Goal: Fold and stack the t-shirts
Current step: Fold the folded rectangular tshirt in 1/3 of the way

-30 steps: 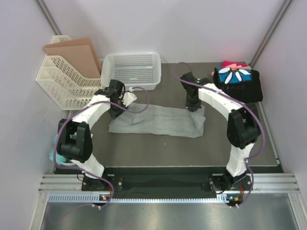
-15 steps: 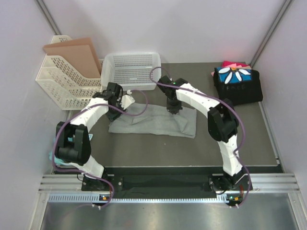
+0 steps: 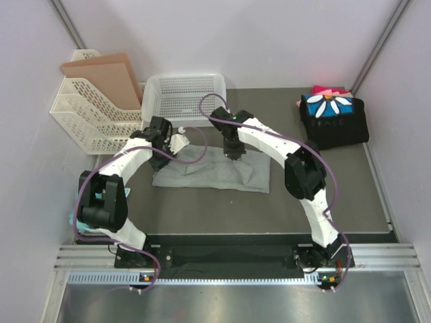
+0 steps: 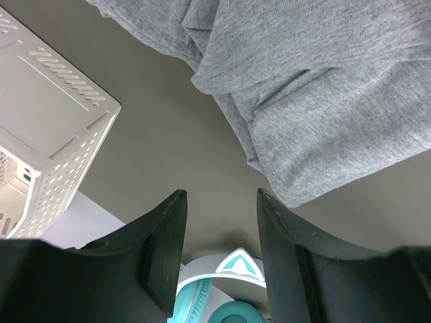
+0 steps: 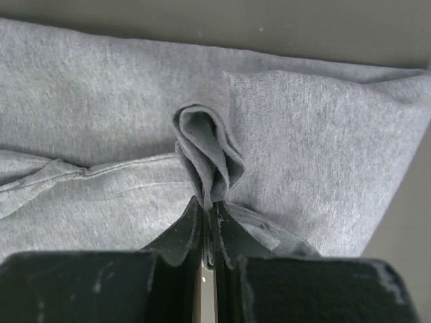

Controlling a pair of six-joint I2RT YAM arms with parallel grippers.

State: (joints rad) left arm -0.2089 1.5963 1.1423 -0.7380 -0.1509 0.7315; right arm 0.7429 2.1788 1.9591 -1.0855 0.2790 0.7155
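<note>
Top external view showed a grey shirt (image 3: pixel 215 171) spread flat across the middle of the dark bench (image 3: pixel 202 208), lying as a long, partly folded strip. The right pincer (image 3: pixel 232 153) reached down onto the shirt's far edge near its middle. In the right wrist view that pincer (image 5: pixel 210 219) was clamped tight on a bunched fold of the grey shirt (image 5: pixel 101 114), the cloth rising in a small loop just past the fingertips.

The left pincer (image 3: pixel 168 145) hung over the shirt's far left corner, just in front of a white basket (image 3: pixel 185 97). From the left wrist view its jaws stood apart with nothing between them; the left pincer (image 4: pixel 219 202) was above bare bench, with the shirt's rumpled edge (image 4: pixel 323 101) close by and the basket's corner (image 4: pixel 47 134) to one side. A teal and white object (image 4: pixel 229 296) showed below the fingers; I could not tell what it was.

The folded shirts (image 3: pixel 333 118), a black one with a daisy on top and pink ones behind, sat stacked at the far right corner. A white file rack (image 3: pixel 87 114) holding a brown folder (image 3: pixel 108 74) stood at the far left.
</note>
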